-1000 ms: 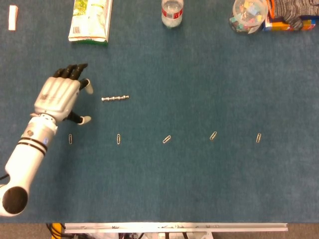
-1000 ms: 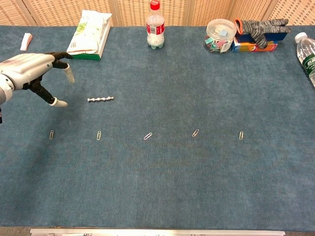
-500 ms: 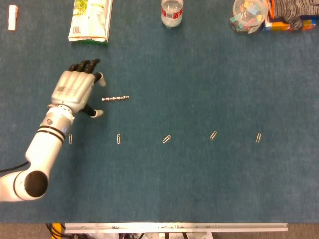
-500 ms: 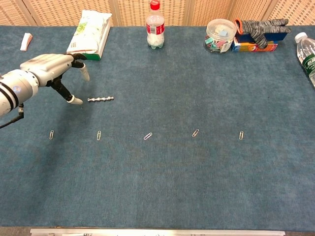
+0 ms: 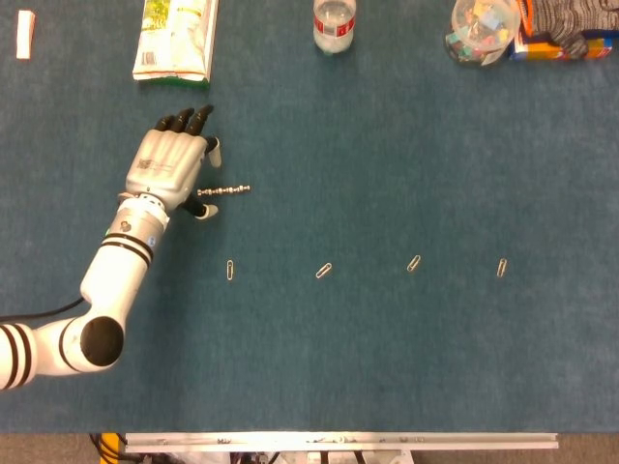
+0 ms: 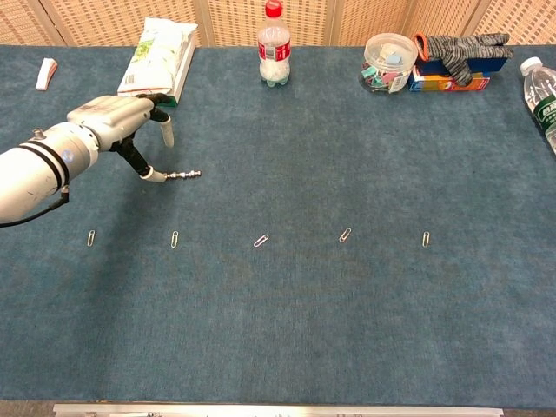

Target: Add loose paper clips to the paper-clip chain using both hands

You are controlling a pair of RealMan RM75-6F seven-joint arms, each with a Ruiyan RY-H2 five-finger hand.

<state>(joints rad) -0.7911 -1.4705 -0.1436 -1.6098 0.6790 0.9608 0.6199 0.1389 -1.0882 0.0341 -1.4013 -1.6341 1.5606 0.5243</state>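
Note:
The short paper-clip chain [image 5: 226,190] [image 6: 182,175] lies flat on the blue table. My left hand [image 5: 169,166] [image 6: 120,118] hovers over its left end with the fingers spread and nothing held; the white thumb tip sits right at that end. Whether it touches, I cannot tell. Several loose paper clips lie in a row nearer the front: one [image 6: 90,237] at far left, hidden by my forearm in the head view, then others [image 5: 230,270], [image 5: 324,271], [image 5: 414,263], [image 5: 501,267]. My right hand shows in neither view.
Along the back edge stand a snack bag [image 6: 159,54], a water bottle [image 6: 274,49], a clear jar of clips [image 6: 387,62], a box with a glove [image 6: 456,61] and a second bottle [image 6: 542,89]. A small white item [image 6: 45,74] lies at far left.
My left hand has travelled right and slightly back across the table, from well left of the chain to over its left end. The chain and loose clips have not moved.

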